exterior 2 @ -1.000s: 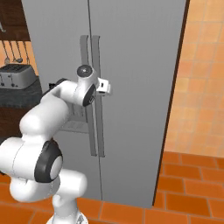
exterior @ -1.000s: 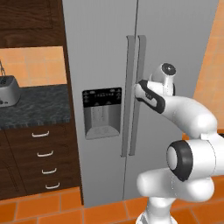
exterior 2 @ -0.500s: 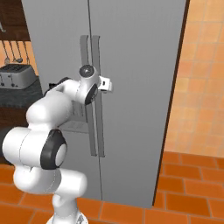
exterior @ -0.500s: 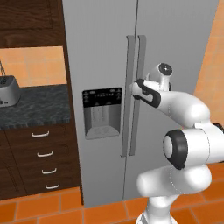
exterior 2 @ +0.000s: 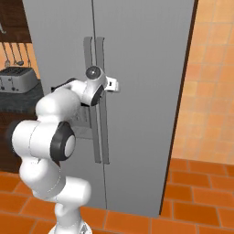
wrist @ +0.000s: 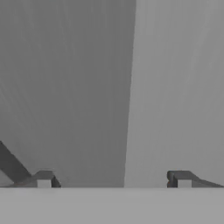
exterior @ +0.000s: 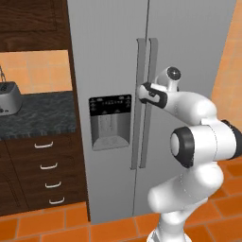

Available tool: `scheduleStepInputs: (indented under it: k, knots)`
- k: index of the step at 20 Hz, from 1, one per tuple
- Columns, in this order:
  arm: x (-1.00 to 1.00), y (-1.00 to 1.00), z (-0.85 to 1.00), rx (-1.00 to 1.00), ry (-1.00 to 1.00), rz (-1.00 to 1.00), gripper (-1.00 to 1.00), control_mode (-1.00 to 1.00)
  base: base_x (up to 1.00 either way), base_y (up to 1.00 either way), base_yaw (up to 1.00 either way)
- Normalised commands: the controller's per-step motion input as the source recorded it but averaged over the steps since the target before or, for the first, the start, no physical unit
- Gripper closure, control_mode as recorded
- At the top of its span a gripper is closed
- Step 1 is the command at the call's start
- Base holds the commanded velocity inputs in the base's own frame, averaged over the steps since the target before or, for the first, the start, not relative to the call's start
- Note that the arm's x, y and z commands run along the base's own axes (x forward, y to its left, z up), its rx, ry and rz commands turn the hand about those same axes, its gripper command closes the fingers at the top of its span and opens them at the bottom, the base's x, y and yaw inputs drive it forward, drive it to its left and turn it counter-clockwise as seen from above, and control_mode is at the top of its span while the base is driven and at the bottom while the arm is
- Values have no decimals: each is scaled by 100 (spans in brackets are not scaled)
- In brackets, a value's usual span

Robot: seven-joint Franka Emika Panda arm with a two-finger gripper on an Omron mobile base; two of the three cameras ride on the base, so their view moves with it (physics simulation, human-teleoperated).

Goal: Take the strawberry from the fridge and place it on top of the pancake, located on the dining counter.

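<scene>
The tall grey fridge (exterior: pixel 108 56) stands shut in front of me, its two long vertical handles (exterior: pixel 144 104) side by side at the seam of the doors. My gripper (exterior: pixel 142 92) is right up against those handles at about dispenser-top height. In the hand view the gripper (wrist: pixel 113 180) is open, its fingertips (wrist: pixel 43 180) far apart, and the grey door surface (wrist: pixel 175 87) lies close ahead with a vertical edge running between them. The strawberry is hidden behind the shut doors. The pancake and the dining counter are out of view.
A black-panelled water dispenser (exterior: pixel 110 120) sits in the left door. Left of the fridge are a dark speckled counter (exterior: pixel 38 113) with a toaster (exterior: pixel 8 97) and dark wood drawers (exterior: pixel 45 175). An orange tiled wall (exterior 2: pixel 210 82) flanks the fridge's right side.
The hand has crept a little forward, onto the door handles, and the arm's elbow has risen and moved forward. The fridge doors have stayed shut.
</scene>
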Motion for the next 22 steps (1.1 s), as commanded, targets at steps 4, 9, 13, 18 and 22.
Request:
scheduleStepInputs:
  k: [4,9,13,18,22]
  knots:
    - [29,0,-6,0,-17,0,-100,-100,0,0,0]
    - [24,0,0,0,-1,0,-100,-100,0,0,0]
    - [7,0,0,0,0,0,100,-100,0,0,0]
    - [-26,-7,0,0,0,-2,100,-100,0,0,0]
    - [-99,-65,0,0,1,0,100,-100,0,0,0]
